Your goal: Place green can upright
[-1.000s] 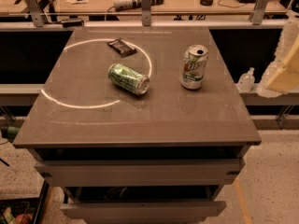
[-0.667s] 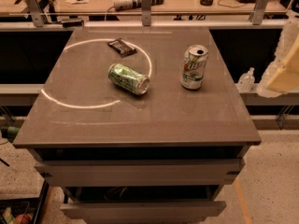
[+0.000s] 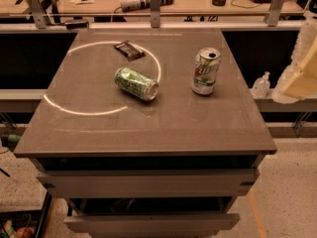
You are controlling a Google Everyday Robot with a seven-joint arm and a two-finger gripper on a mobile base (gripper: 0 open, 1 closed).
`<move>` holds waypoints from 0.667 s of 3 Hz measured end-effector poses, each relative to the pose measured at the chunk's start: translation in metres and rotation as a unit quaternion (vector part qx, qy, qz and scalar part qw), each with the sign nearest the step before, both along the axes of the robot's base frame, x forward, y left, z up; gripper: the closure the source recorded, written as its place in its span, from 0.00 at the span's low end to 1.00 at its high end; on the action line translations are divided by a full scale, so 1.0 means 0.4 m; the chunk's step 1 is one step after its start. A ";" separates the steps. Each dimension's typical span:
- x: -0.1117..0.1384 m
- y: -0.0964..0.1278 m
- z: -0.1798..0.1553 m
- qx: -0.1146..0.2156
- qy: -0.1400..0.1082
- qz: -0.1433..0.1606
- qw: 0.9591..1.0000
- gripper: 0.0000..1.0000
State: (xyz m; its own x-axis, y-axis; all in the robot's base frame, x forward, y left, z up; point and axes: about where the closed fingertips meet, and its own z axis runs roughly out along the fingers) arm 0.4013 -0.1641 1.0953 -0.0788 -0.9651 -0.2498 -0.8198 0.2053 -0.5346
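Observation:
The green can (image 3: 136, 83) lies on its side near the middle of the grey table top (image 3: 148, 128), its silver end pointing to the front right. My gripper (image 3: 298, 68) shows as a pale blurred shape at the right edge of the view, off the table's right side and well apart from the green can. It holds nothing that I can see.
A mainly white can with green lettering (image 3: 205, 71) stands upright to the right of the green can. A dark snack wrapper (image 3: 129, 50) lies behind it. A bright ring of light (image 3: 79, 110) marks the table. A workbench (image 3: 163, 4) runs behind. A small bottle (image 3: 261, 85) stands at the right.

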 end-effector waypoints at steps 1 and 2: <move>0.000 0.000 0.000 0.000 0.000 0.000 1.000 0.00; 0.000 0.000 0.000 0.000 0.000 0.000 1.000 0.00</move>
State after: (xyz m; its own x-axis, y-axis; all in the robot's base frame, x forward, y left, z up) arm 0.4013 -0.1641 1.0953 -0.0788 -0.9651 -0.2498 -0.8198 0.2053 -0.5346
